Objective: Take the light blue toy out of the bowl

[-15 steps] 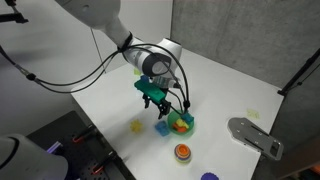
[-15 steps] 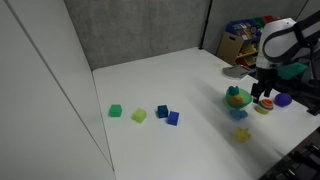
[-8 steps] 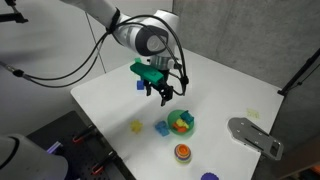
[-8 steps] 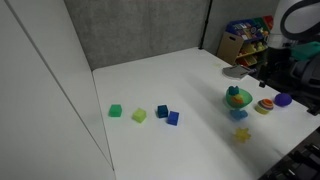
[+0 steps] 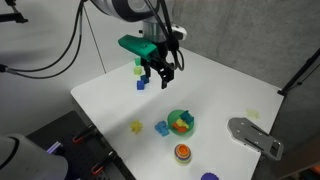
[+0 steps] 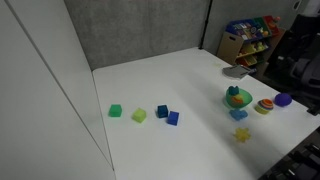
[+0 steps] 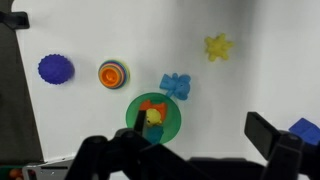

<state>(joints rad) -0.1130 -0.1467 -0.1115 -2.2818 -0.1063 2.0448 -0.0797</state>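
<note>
The teal-green bowl [image 5: 190,127] stands on the white table and holds orange and yellow pieces. It also shows in the other exterior view [image 6: 232,103] and in the wrist view [image 7: 174,118]. The light blue toy [image 5: 161,128] lies on the table just beside the bowl, outside it, in both exterior views [image 6: 240,114] and in the wrist view [image 7: 176,86]. My gripper [image 5: 163,84] hangs high above the table, well away from the bowl, open and empty. In the wrist view its fingers [image 7: 200,126] are spread wide.
A small yellow toy [image 5: 136,126], an orange-red round object with rings of several colours [image 5: 182,152] and a purple round piece [image 7: 56,68] lie near the bowl. Green, yellow-green and dark blue cubes [image 6: 162,111] lie farther off. A grey flat part [image 5: 255,135] sits at the table edge.
My gripper has risen up and away from the bowl, empty. The light blue toy stays where it was on the table beside the bowl.
</note>
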